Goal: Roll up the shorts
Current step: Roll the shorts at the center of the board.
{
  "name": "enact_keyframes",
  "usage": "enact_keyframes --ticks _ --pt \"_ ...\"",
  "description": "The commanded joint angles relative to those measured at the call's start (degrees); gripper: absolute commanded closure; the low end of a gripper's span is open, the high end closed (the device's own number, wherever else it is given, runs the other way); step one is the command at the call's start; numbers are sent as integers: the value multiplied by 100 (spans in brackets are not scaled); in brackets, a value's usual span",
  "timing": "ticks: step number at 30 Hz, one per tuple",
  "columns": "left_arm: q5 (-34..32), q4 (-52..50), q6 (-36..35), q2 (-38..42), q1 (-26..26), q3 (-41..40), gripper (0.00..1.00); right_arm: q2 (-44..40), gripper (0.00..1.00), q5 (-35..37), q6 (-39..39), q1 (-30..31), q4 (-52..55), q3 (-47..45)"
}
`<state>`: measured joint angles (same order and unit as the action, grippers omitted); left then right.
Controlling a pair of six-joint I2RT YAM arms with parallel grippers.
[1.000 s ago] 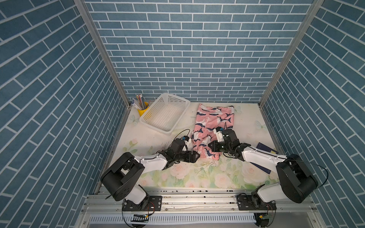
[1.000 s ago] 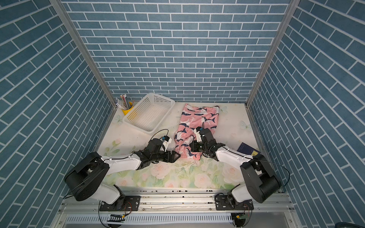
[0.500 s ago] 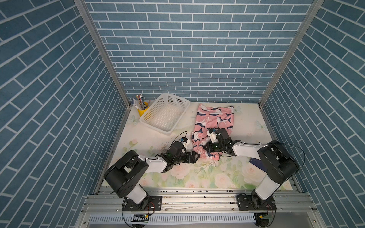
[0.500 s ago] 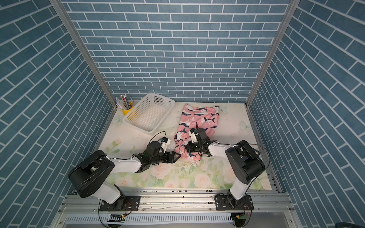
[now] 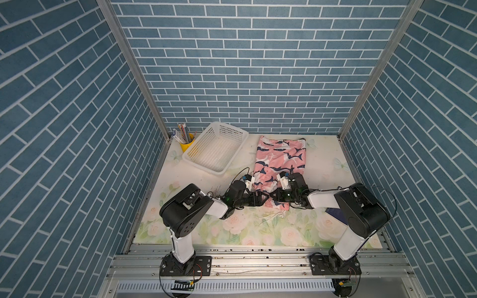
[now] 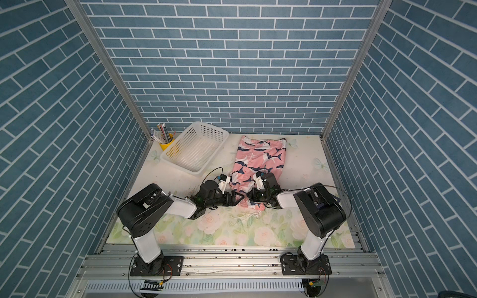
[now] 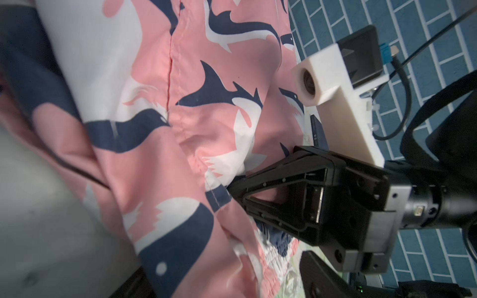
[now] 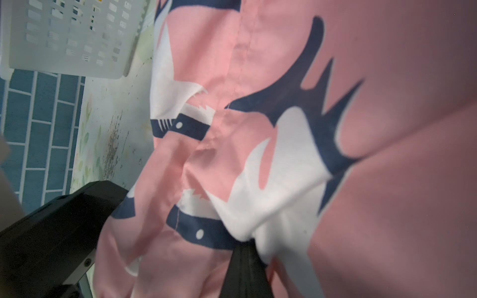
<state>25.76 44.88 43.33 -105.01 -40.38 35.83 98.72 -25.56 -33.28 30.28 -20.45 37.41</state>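
The shorts (image 5: 281, 157) are laid flat beside the white basket (image 5: 215, 152). Nearer the robot than the basket, a fold of them is pinched by the closed right gripper (image 7: 228, 191); the left gripper (image 6: 238, 200) is held alongside, jaws spread wide. Print on a dark booklet (image 7: 316, 129) cannot be read

There is one pair of shorts (image 5: 281, 157), one white basket (image 5: 230, 127) and one yellow cup (image 5: 186, 146) of pencils (image 5: 182, 131). Robot arms number two: left arm (image 5: 191, 207), right arm (image 5: 361, 209).
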Motion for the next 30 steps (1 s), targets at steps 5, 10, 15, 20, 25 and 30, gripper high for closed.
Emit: enact_keyframes --ticks 5,10,15,20,25,30 --pt "482 760 544 -675 -57 89 52 210 100 91 -126 -77 215 -120" --pt "331 98 402 -620 -35 269 93 64 96 39 -85 -84 208 -94" --pt "157 -1647 -68 -128 87 821 100 -810 62 523 319 -53 703 -68" --pt "315 -3441 -462 67 299 1756 100 -1961 44 1981 1150 462 1822 -53" --pt "598 -4059 -422 -34 528 2183 100 -2816 24 3661 1410 1425 1934 -555" --pt "837 -4377 -423 -40 642 2370 100 -3165 0 4915 1759 2391 1515 -976"
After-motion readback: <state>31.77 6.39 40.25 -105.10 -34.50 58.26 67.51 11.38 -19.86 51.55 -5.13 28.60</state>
